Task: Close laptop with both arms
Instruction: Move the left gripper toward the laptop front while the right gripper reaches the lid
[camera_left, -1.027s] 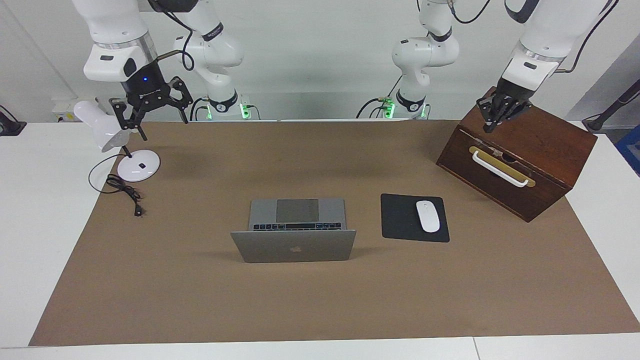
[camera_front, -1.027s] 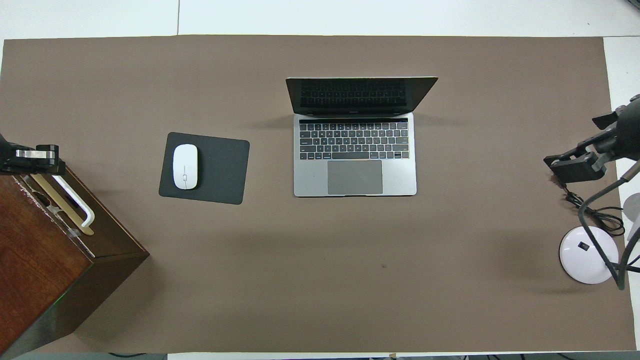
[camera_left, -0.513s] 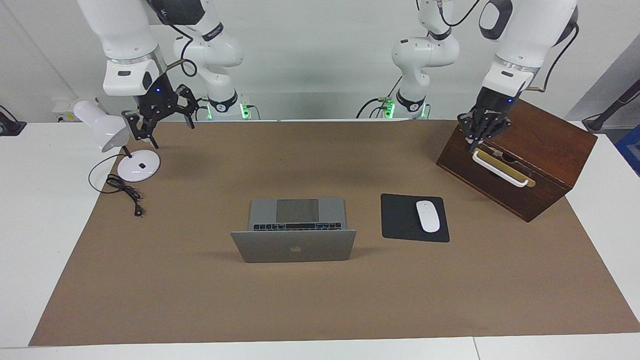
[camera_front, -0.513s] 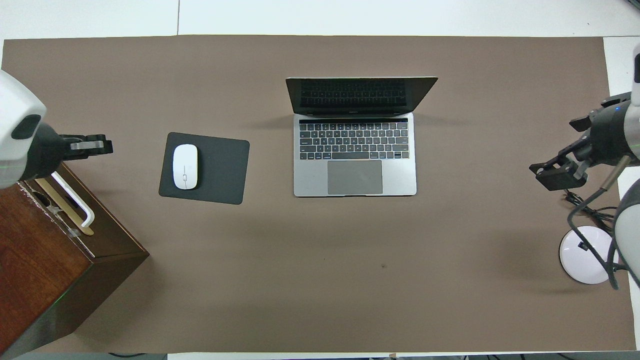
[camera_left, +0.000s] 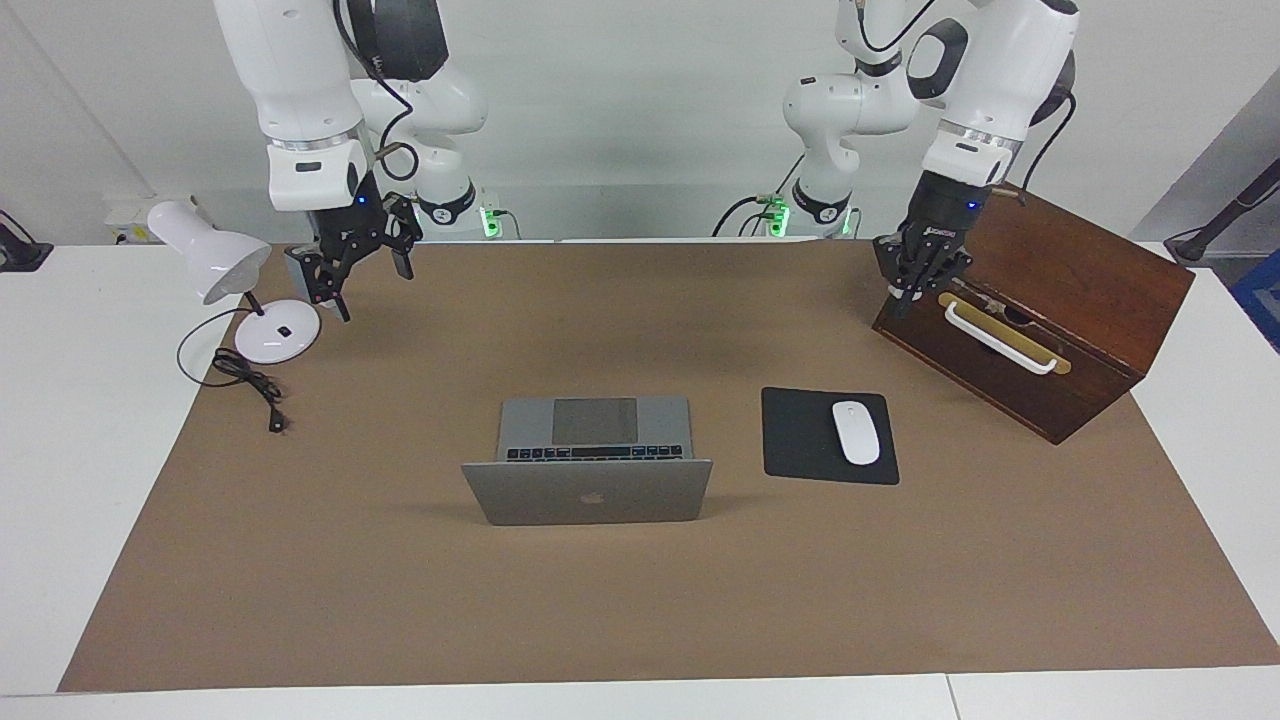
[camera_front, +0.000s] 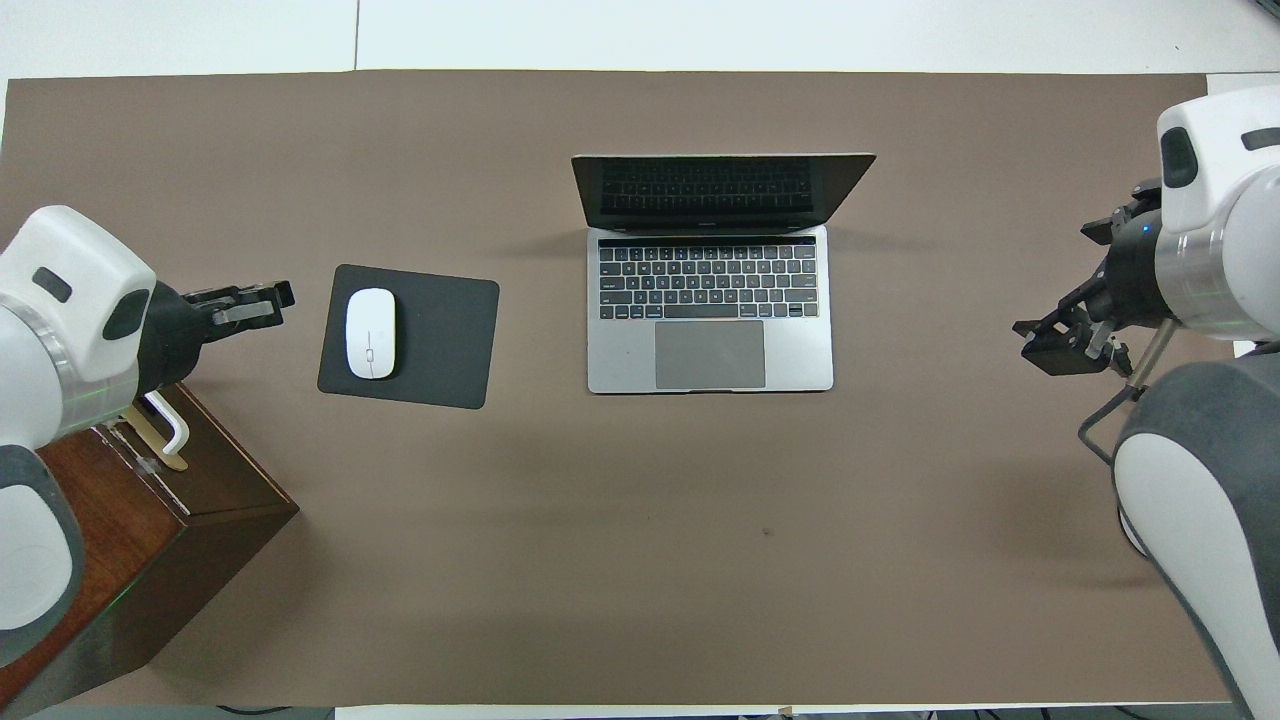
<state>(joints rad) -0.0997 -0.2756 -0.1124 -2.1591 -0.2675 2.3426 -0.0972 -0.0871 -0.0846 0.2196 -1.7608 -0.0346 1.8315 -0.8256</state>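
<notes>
The silver-grey laptop (camera_left: 588, 492) (camera_front: 710, 300) stands open at the middle of the brown mat, its lid upright with the logo side turned away from the robots. My left gripper (camera_left: 900, 300) (camera_front: 250, 300) is shut and holds nothing. It hangs over the mat at the wooden box's front corner, well away from the laptop. My right gripper (camera_left: 368, 285) (camera_front: 1062, 345) is open and hangs over the mat beside the lamp's base, also far from the laptop.
A dark wooden box (camera_left: 1090, 290) with a white drawer handle (camera_left: 1000, 340) sits at the left arm's end. A white mouse (camera_left: 856, 432) lies on a black mouse pad (camera_left: 800, 440) beside the laptop. A white desk lamp (camera_left: 215, 262) and its cable (camera_left: 250, 385) are at the right arm's end.
Both arms swung in from the table's ends toward the middle. The left gripper came off the box top to its front corner; the right gripper moved past the lamp. The laptop is unchanged.
</notes>
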